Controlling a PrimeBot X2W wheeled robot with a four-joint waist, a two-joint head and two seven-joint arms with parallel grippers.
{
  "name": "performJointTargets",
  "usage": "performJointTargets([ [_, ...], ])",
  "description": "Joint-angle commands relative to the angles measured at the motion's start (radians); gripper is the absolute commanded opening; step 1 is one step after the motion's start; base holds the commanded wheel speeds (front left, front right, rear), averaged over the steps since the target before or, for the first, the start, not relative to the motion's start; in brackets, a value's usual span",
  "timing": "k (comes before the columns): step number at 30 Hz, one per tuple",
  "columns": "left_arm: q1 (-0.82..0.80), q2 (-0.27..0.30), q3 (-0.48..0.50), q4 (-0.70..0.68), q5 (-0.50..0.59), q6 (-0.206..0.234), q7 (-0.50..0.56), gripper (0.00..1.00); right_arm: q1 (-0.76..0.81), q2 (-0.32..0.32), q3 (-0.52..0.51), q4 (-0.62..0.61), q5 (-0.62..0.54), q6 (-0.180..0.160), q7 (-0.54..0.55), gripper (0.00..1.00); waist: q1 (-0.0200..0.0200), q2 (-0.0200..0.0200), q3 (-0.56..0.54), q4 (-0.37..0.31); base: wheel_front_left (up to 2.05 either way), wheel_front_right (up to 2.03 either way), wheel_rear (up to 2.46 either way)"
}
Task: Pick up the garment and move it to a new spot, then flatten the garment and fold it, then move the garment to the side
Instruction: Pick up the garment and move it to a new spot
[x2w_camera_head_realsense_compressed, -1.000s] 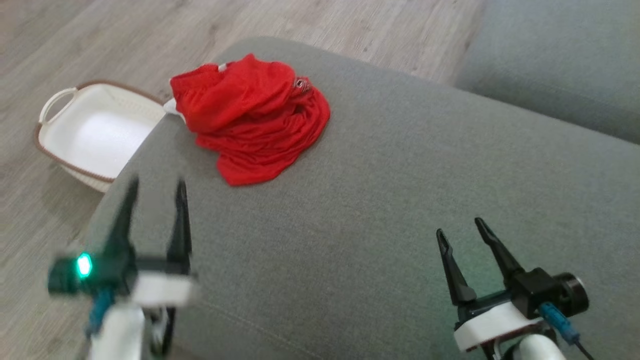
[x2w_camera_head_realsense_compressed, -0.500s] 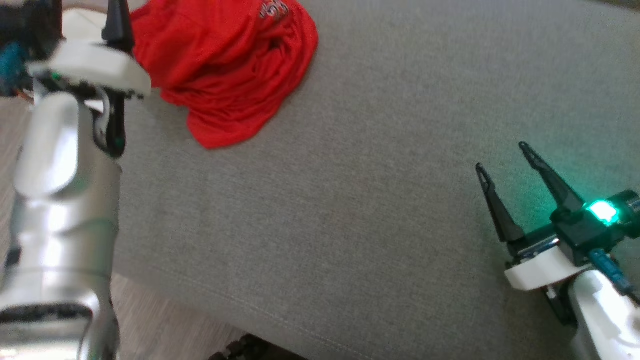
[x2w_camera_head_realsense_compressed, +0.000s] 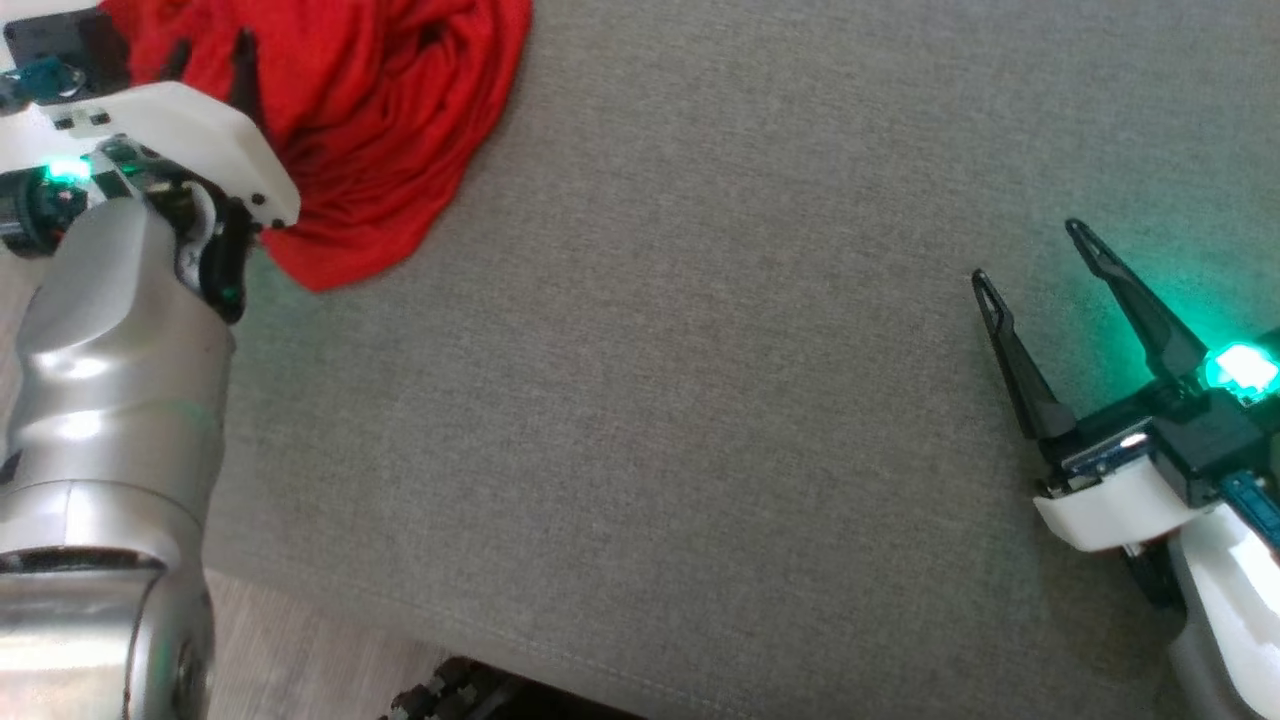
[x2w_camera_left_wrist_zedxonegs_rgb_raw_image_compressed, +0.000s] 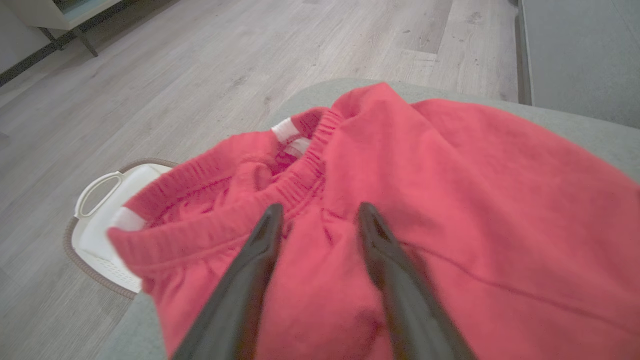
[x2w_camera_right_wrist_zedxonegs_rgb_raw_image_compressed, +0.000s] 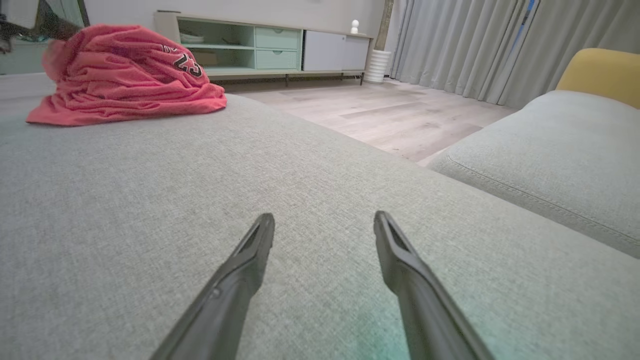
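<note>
On the grey sofa cushion (x2w_camera_head_realsense_compressed: 700, 400), the red garment (x2w_camera_left_wrist_zedxonegs_rgb_raw_image_compressed: 450, 200) is straddled by the left gripper's (x2w_camera_left_wrist_zedxonegs_rgb_raw_image_compressed: 317, 214) spread jaws; a shallow pinch may slip.

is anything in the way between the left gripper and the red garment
Nothing visible is. In the left wrist view the left gripper is right at the red garment, jaws apart, close to its elastic waistband, with nothing but the garment's own cloth in front of it.
</note>
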Motion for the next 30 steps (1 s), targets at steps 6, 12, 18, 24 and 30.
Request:
performJointTargets([
  [6,-0.023,0.064,-0.059,-0.021,-0.062,0.002,-0.051,0.0,0.008,-0.015,0.007,-0.003,-0.009,-0.001,0.0,1.0,-0.0001,0.0,0.019,-0.015,0.0,0.0,0.0],
  [12,-0.036,0.123,-0.143,-0.042,-0.077,0.002,-0.176,0.0,-0.002,0.028,0.007,0.01,-0.001,-0.001,0.0,1.0,-0.0001,0.0,-0.037,-0.031,0.0,0.0,0.0],
  [18,-0.088,0.195,-0.226,-0.059,-0.051,0.002,-0.25,0.0,-0.003,0.106,0.017,0.033,0.013,-0.001,0.0,1.0,-0.0001,0.0,-0.145,-0.079,0.0,0.0,0.0],
  [24,-0.171,0.231,-0.31,-0.119,-0.01,0.002,-0.283,0.0,0.024,0.186,0.007,0.048,0.024,-0.001,0.0,1.0,-0.0001,0.0,-0.267,-0.158,0.0,0.0,0.0],
  [30,-0.228,0.206,-0.419,-0.198,-0.018,0.002,-0.252,0.0,0.072,0.25,-0.002,0.056,0.032,-0.001,0.0,1.0,-0.0001,0.0,-0.386,-0.272,0.0,0.0,0.0],
])
